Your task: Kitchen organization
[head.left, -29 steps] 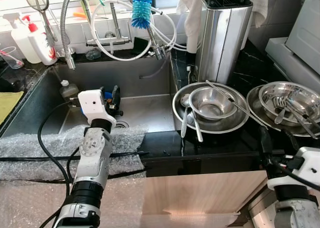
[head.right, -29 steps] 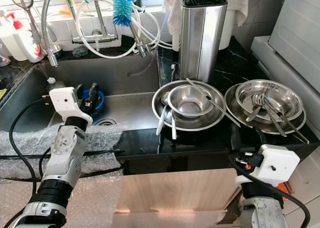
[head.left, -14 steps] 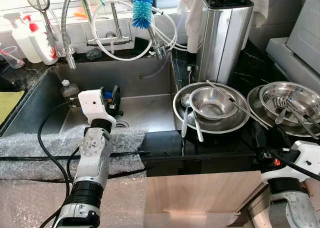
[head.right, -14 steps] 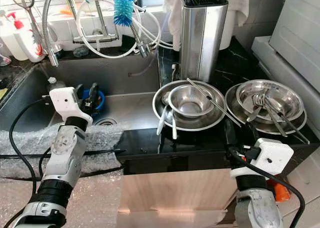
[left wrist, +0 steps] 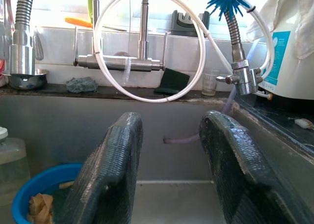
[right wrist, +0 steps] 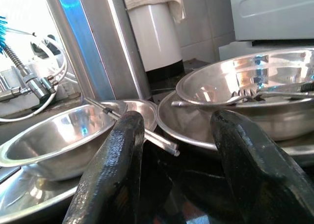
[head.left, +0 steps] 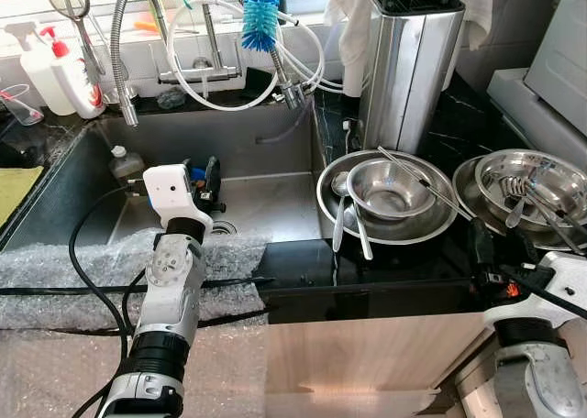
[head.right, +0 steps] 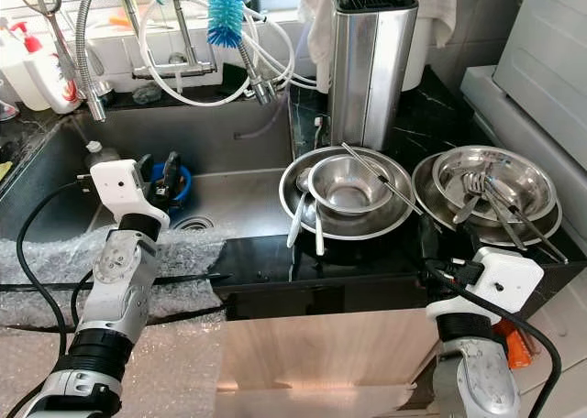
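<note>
Right gripper [head.right: 438,239]: fingers parted, empty, at counter's front edge between both bowl stacks.
Left gripper [head.left: 204,181]: released, over sink [head.left: 266,203].
Steel bowls [head.left: 387,191]: 12 o'clock of right gripper.
Obscured: blue tub [left wrist: 29,194] contents unclear.

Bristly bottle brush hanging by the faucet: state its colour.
Bright blue bristles on the bottle brush; clearest in the left eye view.

Bright daylight from the window, sharp head views

The window [left wrist: 147,8] behind the faucet [head.left: 213,33] is blown out to white. Glare streaks the knife block [head.left: 411,70] and steel bowls [right wrist: 64,135]. The sink basin [head.left: 266,152] lies in shade. In the wrist views, the near black fingers [right wrist: 115,175] are soft.
</note>
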### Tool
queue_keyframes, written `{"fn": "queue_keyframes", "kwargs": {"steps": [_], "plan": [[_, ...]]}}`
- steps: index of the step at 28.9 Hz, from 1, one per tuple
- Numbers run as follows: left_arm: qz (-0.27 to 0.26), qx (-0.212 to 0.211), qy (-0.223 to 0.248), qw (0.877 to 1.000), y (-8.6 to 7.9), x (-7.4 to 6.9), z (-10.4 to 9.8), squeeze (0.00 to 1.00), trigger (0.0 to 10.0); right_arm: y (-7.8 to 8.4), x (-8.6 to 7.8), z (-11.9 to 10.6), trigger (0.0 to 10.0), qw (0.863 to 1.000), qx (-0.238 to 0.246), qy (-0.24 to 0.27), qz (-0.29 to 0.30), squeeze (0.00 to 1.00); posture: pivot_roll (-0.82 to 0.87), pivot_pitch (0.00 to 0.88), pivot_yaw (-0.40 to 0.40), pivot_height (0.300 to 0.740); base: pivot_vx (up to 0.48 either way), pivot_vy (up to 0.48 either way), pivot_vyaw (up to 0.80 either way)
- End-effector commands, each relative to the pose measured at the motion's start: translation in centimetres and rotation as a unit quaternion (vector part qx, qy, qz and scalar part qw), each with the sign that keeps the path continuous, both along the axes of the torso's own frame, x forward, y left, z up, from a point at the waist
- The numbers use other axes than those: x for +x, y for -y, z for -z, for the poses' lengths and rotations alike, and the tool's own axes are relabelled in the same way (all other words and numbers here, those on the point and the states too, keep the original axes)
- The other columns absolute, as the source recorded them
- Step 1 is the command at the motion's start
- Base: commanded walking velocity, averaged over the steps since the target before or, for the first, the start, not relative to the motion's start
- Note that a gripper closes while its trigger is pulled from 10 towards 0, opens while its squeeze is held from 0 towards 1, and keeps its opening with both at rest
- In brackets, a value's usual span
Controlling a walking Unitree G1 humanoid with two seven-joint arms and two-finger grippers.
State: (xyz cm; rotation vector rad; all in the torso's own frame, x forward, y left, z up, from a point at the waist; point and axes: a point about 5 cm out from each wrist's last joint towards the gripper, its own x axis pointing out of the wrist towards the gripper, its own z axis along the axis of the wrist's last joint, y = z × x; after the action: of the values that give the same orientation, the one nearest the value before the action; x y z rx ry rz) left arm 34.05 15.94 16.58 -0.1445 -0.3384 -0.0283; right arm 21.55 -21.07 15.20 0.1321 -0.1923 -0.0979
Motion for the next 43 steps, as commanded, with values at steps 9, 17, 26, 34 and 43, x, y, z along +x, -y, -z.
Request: {"fn": "queue_keyframes", "kwargs": {"steps": [9,17,26,34,43], "plan": [[-0.011,0.013,-0.008,1.0,-0.4,-0.23,0.4,0.0,10.0,-0.36,0.29,0.68,10.0,1.0,0.008,-0.017,-0.011,0.0,-0.07,0.056,0.077,0.74,0.0,0.0,0.0],[-0.011,0.014,-0.009,1.0,-0.43,-0.24,0.42,0.0,10.0,-0.58,0.53,0.97,10.0,0.999,0.01,-0.025,-0.024,0.0,-0.07,0.053,0.078,0.74,0.0,0.0,0.0],[-0.011,0.014,-0.011,1.0,-0.31,-0.26,0.56,0.0,10.0,-0.74,0.74,0.85,10.0,0.999,0.01,-0.02,-0.027,0.0,-0.07,0.049,0.078,0.74,0.0,0.0,0.0],[-0.012,0.014,-0.013,1.0,-0.29,-0.27,0.63,0.0,10.0,-0.7,1.0,0.53,10.0,1.0,0.009,-0.012,-0.026,0.0,-0.07,0.05,0.077,0.74,0.0,0.0,0.0],[-0.013,0.015,-0.014,1.0,-0.3,-0.29,0.65,0.0,10.0,-0.79,1.12,0.62,10.0,1.0,0.008,-0.014,-0.026,0.0,-0.07,0.053,0.077,0.74,0.0,0.0,0.0]]}}
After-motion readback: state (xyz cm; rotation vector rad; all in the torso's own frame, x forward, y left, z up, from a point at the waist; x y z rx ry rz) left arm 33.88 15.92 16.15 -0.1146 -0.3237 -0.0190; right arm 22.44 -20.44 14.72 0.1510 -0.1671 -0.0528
